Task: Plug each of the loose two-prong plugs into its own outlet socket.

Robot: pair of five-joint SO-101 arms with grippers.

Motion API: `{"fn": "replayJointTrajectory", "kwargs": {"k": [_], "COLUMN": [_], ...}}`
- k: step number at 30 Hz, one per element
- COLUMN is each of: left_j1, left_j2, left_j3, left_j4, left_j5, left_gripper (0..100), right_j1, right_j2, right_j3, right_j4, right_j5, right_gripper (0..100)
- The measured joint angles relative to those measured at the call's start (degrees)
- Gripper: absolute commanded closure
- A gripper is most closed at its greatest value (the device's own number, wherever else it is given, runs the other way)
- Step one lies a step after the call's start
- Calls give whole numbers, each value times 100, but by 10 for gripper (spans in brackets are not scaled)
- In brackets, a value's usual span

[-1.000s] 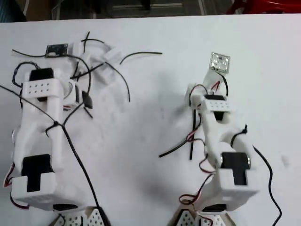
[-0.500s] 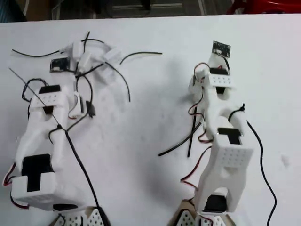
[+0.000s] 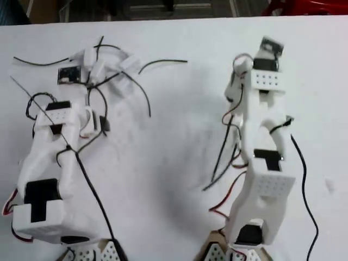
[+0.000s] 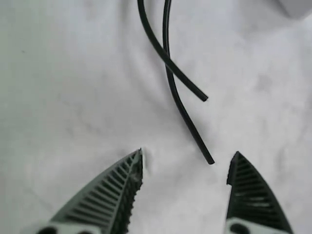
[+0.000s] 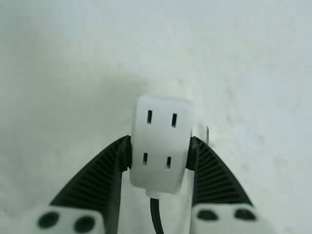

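High view: white table point(image 3: 179, 163); left arm point(image 3: 49, 141) folded back, with a tangle of white plugs and black cords point(image 3: 98, 68) just ahead of it. The right arm point(image 3: 261, 136) is stretched far out. Beyond the table edge is a dark strip and a red object point(image 3: 310, 6). Left wrist view: left gripper point(image 4: 187, 158) spread wide, grasping nothing, with two black cord ends point(image 4: 170, 73) just ahead of its tips on the table. Right wrist view: right gripper point(image 5: 160, 141) clamped on the sides of a white outlet block point(image 5: 158, 146). The block's long axis runs out along the fingers, its four-slot face is turned toward the camera, and its cord exits toward the wrist.
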Motion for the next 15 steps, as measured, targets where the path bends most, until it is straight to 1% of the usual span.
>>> {"fn": "replayJointTrajectory", "kwargs": {"k": [5,8,11,15], "left_j1": [0,0,-132,-633], "left_j2": [0,0,0,0], "left_j3": [0,0,0,0], "left_j4": [0,0,0,0], "left_j5": [0,70,440,1152], "left_gripper": [722,722,722,722], "right_j1": [-466,-932,-1380,-1864], "right_j2": [-651,-985,-1178,-1169], "right_j3": [-818,-905,-624,-70], "right_j4": [949,1301,1354,1231], "right_j5": [-422,-835,-1327,-2163], "right_gripper": [943,942,940,942]}}
